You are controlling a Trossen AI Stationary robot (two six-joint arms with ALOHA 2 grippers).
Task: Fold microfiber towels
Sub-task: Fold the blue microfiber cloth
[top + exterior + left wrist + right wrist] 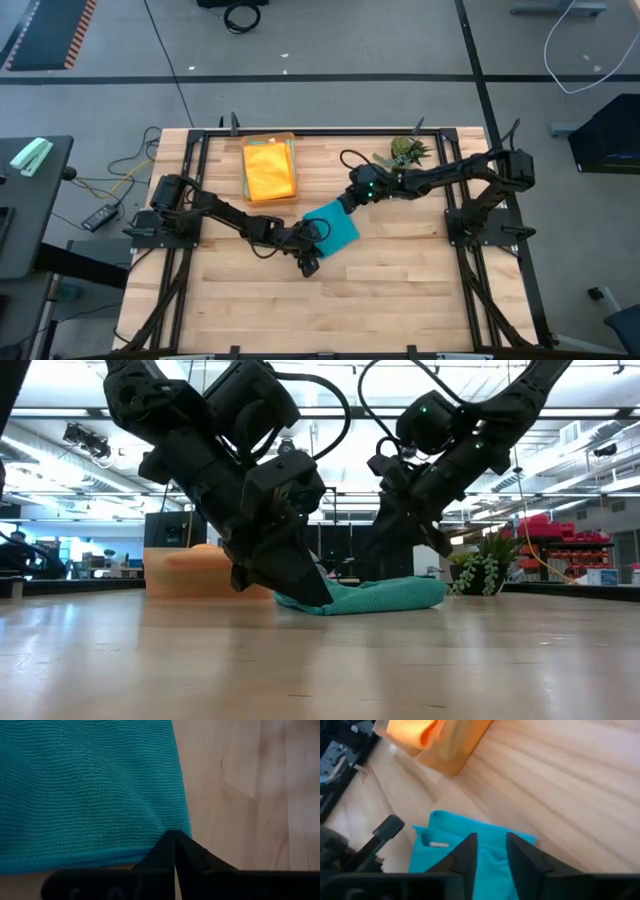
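Note:
A teal microfiber towel [332, 227] lies folded small on the middle of the wooden table; it also shows in the low view [385, 596]. My left gripper [309, 263] is at its near left corner, down at table height [312, 596], fingers shut. My right gripper [346, 205] is at the towel's far side, with its two fingers a narrow gap apart and teal cloth below them [490, 854]. A white tag [438, 844] shows on the towel. My left gripper meets the towel at its near corner [184, 834], where its shut fingertips [167, 845] close over the tip of the cloth; how many layers I cannot tell. The fingers slant down from the table's left. The corner lies on the table. My right gripper is open above the towel's far part [492, 847], coming from above and slanting from the table's right. A fold or an edge, I cannot tell. The towel stays low, resting on the table.
An orange tray [290, 150] at the far middle holds yellow and orange cloths [269, 172]. A small spiky green plant [405, 152] stands at the far right, close behind my right arm. Bare wood lies toward the near edge [330, 310].

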